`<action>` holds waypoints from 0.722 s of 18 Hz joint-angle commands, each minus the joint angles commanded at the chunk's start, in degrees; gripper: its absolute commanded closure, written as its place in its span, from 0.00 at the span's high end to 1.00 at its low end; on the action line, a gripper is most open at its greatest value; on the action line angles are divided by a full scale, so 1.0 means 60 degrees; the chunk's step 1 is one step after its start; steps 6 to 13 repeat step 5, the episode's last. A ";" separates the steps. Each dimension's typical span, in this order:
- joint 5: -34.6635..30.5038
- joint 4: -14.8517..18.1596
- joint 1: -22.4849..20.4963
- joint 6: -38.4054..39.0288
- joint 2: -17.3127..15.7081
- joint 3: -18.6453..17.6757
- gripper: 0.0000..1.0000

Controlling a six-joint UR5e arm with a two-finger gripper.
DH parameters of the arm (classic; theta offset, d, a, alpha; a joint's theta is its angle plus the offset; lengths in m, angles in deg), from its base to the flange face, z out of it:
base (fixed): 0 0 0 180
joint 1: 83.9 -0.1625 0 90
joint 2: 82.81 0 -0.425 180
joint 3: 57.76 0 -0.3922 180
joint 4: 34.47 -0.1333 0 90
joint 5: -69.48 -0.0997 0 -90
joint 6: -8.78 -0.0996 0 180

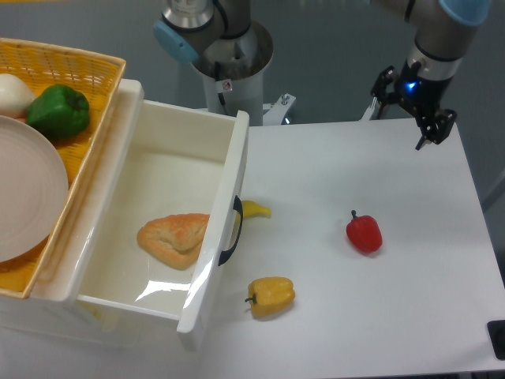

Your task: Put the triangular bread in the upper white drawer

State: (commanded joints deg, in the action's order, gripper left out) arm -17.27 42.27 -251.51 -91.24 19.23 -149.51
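Right now my pincer [404, 115] hangs over the far right corner of the white counter [410, 268], its two fingers spread apart with nothing between them. A small blue light glows on my wrist just above it.

The bread [175, 238] lies flat on the floor of the white drawer [223, 237], toward the front wall and close behind the black handle [232, 230]. It is golden brown with a paler middle, and it rests well apart from my pincer, on the other side of the scene.

Outside the drawer, a small yellow piece [256, 209] lies on the counter just beside the handle; I cannot tell what it is. A yellow pepper [271, 295] sits on the counter near the drawer's front corner, and a red pepper [364, 233] stands farther right, roughly between the drawer and my pincer's side.

To the left of the drawer, on top of the white cabinet, is a yellow wicker basket [75, 69]. It holds a green pepper [58, 111], a pale round plate [28, 185] and a whitish rounded thing [13, 95] at the far left edge.
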 joint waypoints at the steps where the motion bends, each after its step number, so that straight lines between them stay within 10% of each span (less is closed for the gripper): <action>1: 0.0000 -0.0249 0.0000 0.0000 0.0088 -0.0161 1.00; 13: -0.0044 -0.0764 -0.0044 0.0000 0.0249 -0.0514 1.00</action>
